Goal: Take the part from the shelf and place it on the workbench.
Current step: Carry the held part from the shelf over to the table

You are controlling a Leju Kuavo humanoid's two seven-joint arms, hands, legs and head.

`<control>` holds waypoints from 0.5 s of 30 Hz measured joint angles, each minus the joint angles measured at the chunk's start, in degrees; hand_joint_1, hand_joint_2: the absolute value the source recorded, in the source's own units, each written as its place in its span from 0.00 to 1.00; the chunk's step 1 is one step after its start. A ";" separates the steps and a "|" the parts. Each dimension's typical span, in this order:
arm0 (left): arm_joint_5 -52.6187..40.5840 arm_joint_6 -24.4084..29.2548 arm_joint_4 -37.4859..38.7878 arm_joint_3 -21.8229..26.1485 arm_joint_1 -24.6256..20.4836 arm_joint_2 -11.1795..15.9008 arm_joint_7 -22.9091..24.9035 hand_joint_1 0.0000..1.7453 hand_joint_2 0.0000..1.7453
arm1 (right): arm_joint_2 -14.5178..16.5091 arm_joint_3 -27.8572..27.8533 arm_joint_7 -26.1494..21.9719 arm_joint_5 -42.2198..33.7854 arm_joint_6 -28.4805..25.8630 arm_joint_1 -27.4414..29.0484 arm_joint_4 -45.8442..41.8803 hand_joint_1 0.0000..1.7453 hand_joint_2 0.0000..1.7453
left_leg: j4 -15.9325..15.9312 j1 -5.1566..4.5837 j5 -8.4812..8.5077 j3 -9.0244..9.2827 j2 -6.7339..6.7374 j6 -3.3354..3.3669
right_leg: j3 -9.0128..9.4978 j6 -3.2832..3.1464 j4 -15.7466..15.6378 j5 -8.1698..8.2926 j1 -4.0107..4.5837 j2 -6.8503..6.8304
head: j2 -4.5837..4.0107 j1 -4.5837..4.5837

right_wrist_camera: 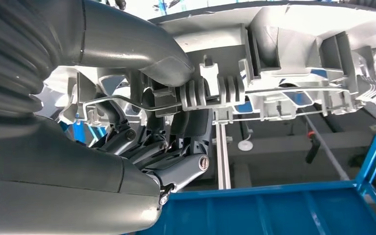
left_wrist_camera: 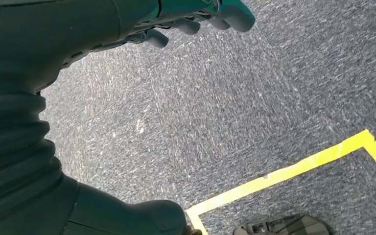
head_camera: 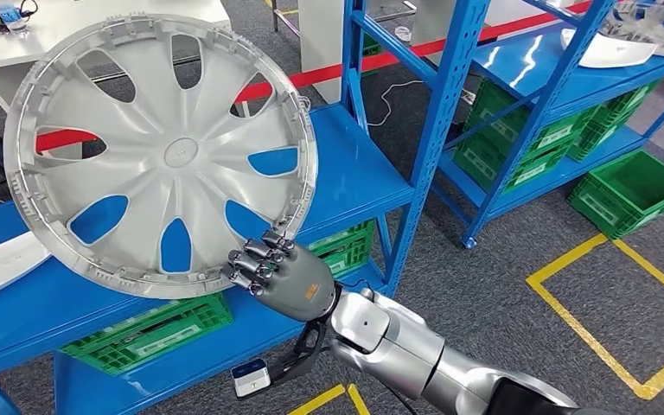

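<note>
From the head view, the right hand (head_camera: 270, 270) grips the lower rim of a large round silver plastic wheel cover (head_camera: 160, 156), which is lifted and tilted above the blue metal shelf (head_camera: 350, 173) with its spoked inner face towards the camera; green plastic crates (head_camera: 151, 328) sit on the lower level, and a second blue rack (head_camera: 562, 69) stands to the right over grey carpet marked with yellow tape (head_camera: 609, 346). In the left wrist view, the left hand (left_wrist_camera: 191, 19) hangs over the carpet with its fingers open and extended. In the right wrist view, the thumb and fingers (right_wrist_camera: 176, 147) clamp the cover's ribbed edge above the shelf.
</note>
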 joint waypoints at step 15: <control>-0.81 -0.58 -0.08 0.01 -0.23 0.41 0.10 0.00 1.00 | 2.18 -3.43 -2.52 -0.02 0.19 3.03 -1.20 1.00 1.00 | 4.28 0.26 -6.21 4.85 -0.41 -2.52 | -5.12 -2.58 -2.65 5.89 0.28 0.03 | 0.00 -0.17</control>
